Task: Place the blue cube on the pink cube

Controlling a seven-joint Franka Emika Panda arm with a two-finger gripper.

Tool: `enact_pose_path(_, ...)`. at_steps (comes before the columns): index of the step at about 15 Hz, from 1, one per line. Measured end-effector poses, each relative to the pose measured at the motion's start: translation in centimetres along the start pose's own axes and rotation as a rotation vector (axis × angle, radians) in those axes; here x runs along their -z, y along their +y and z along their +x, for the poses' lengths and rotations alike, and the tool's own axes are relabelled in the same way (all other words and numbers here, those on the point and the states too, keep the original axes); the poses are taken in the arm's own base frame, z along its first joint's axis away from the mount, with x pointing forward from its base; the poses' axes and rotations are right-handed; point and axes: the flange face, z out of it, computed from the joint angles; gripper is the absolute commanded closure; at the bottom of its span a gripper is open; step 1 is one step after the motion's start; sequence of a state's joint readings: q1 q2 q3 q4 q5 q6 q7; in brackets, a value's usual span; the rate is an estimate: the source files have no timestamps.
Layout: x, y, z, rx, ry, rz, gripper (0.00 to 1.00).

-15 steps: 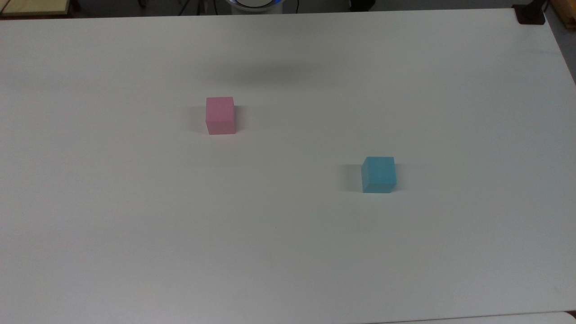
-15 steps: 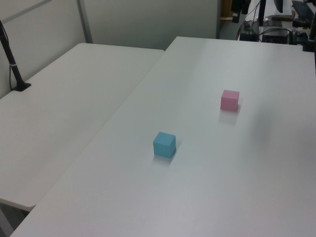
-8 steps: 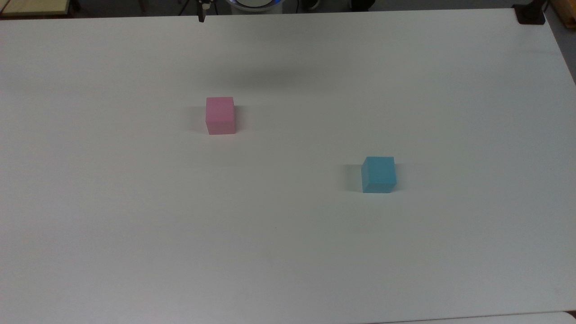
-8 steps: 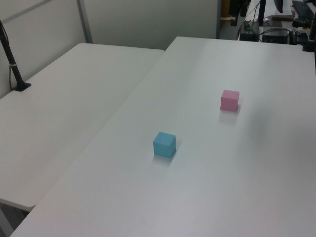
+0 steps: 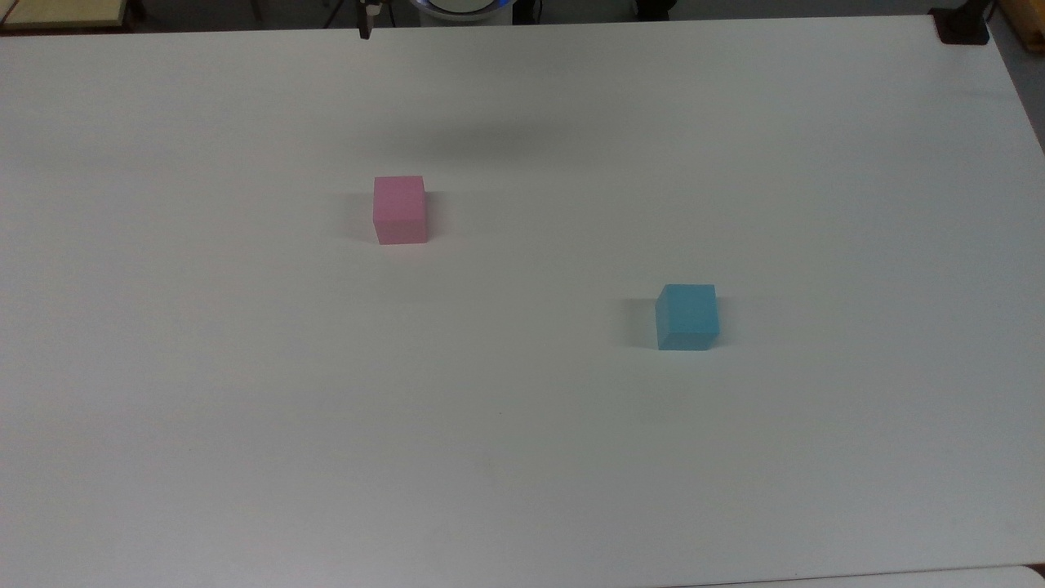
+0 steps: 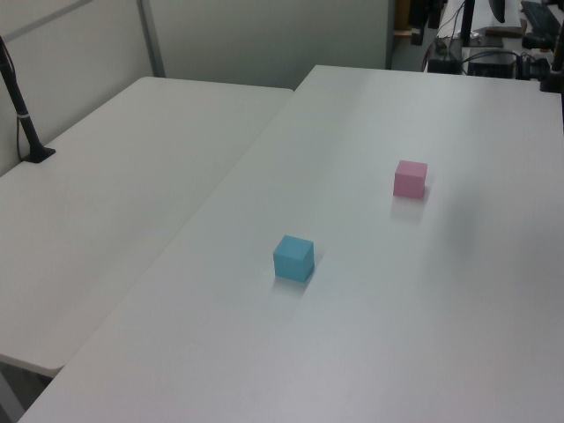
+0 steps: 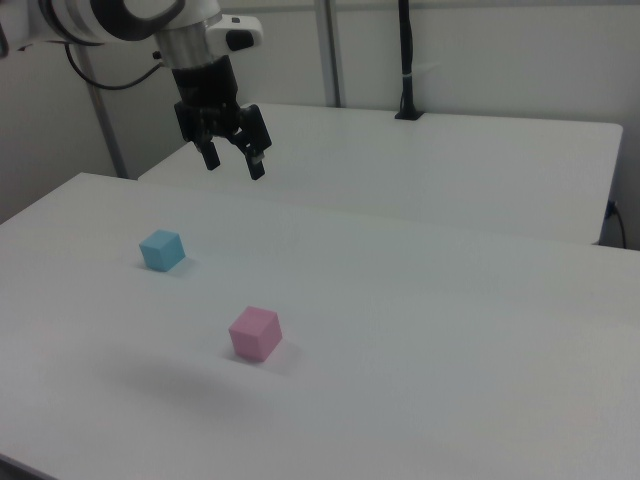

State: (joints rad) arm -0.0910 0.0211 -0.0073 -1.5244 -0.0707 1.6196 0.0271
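The blue cube (image 5: pixel 687 317) rests on the white table toward the top view's right; it is also in the left view (image 6: pixel 293 258) and the right view (image 7: pixel 161 250). The pink cube (image 5: pixel 400 210) sits apart from it toward the top view's upper left, and shows in the left view (image 6: pixel 410 179) and right view (image 7: pixel 255 333). In the right view my gripper (image 7: pixel 234 160) hangs high above the table, open, with nothing between its fingers. One fingertip (image 5: pixel 363 31) pokes in at the top view's upper edge.
The white table (image 5: pixel 522 457) is bare around both cubes. A second white table (image 6: pixel 115 194) adjoins it on the left view's left, with a black post (image 6: pixel 22 115) clamped at its edge. A black clamp (image 5: pixel 963 28) sits at the top view's upper right corner.
A fingertip has come into the top view's upper edge since a second ago. Both cubes have stayed where they were.
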Motion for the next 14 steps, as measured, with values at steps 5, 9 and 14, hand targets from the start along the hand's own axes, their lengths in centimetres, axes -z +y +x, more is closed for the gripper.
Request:
enact_pose_path(5, 0.3, -1.0, 0.0, 0.018, 0.006, 0.002, 0.00)
enact_pose_path(9, 0.3, -1.0, -0.1, 0.018, 0.003, 0.002, 0.00)
enact_pose_path(14, 0.3, -1.6, -0.1, 0.028, 0.002, 0.002, 0.00)
